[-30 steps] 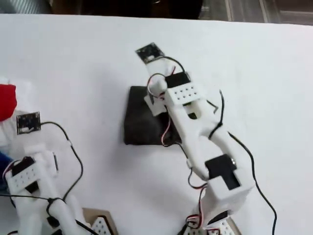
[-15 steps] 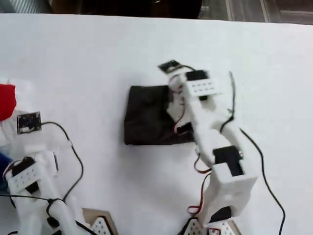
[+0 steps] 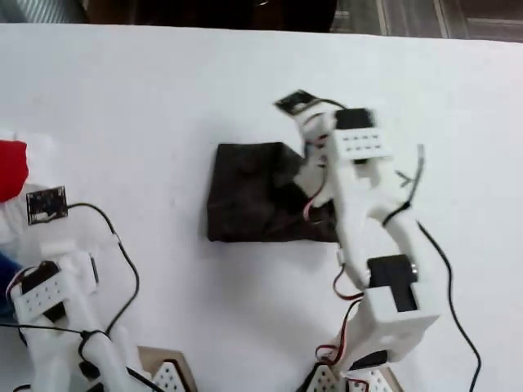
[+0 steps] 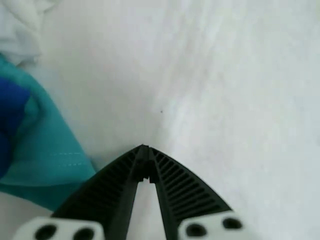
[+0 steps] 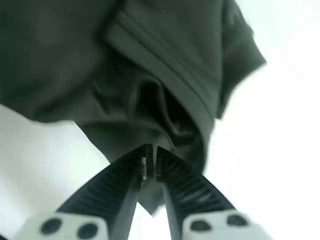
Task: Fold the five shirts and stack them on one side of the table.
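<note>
Right gripper (image 5: 150, 162) has its jaws pressed together on a bunched fold of the dark shirt (image 3: 253, 192), close to a stitched hem that runs across the cloth in the right wrist view. Seen from above, that shirt lies near the middle of the table (image 3: 122, 98) as a roughly square, doubled-over packet, with the right arm (image 3: 359, 212) reaching over the edge on its own side. Left gripper (image 4: 144, 165) is closed on nothing, its tips over bare tabletop just beside a teal shirt (image 4: 45, 155), with a white cloth (image 4: 22, 20) a little farther off. A red shirt (image 3: 10, 167) sits at the table's left edge. The dark shirt looks light, soft and wholly limp, so it will probably sag and trail from any single pinch instead of keeping its shape. The smooth table should let it slide easily, though dragging may pull the layers apart. The hem or a corner seems the best place to grip, since the doubled stitching gives the jaws something thicker to bite. Catching every layer in one pinch would likely keep the fold together.
</note>
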Controlling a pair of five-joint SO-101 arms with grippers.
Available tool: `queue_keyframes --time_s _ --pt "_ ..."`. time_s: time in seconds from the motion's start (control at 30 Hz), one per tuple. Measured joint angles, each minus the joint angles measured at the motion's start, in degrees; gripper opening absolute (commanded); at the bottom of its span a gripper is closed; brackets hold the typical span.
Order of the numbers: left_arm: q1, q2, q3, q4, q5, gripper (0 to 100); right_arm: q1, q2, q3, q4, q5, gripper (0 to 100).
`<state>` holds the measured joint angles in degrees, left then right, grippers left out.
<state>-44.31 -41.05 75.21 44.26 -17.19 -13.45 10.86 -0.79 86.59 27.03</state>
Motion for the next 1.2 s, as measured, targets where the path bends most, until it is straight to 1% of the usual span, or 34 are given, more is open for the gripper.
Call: queue_keyframes --time_s 0.07,0.17,0.23,0.3,0.43,0.57,0.77,0.87,1.07,1.2 --pt "0.26 0.0 0.0 0.0 0.0 3 -4.84 0.0 0.0 -2.02 -3.87 2.0" --pt "0.26 0.0 0.0 0.0 0.0 3 -11.69 1.41 0.0 -5.45 -7.3 2.0" --pt "0.26 0.0 0.0 0.0 0.0 3 -13.98 3.25 0.0 -7.12 -8.35 2.0" --pt "0.26 0.0 0.0 0.0 0.0 3 -14.51 5.54 0.0 -8.7 -8.79 2.0" --pt "0.26 0.0 0.0 0.0 0.0 3 -13.63 9.76 0.0 -12.57 -8.97 2.0" --pt "0.26 0.0 0.0 0.0 0.0 3 -11.16 11.96 0.0 -16.53 -8.97 2.0" --pt "0.26 0.0 0.0 0.0 0.0 3 -8.88 13.89 0.0 -17.76 -8.97 2.0" --pt "0.26 0.0 0.18 0.0 0.0 3 -6.42 13.98 -0.18 -16.18 -8.97 2.0" --pt "0.18 0.0 0.18 -0.18 0.0 3 -2.02 13.98 -0.18 -7.91 -8.97 2.0" --pt "0.26 0.0 0.18 -0.18 0.0 3 1.76 13.98 -0.18 -4.84 -7.91 2.0"
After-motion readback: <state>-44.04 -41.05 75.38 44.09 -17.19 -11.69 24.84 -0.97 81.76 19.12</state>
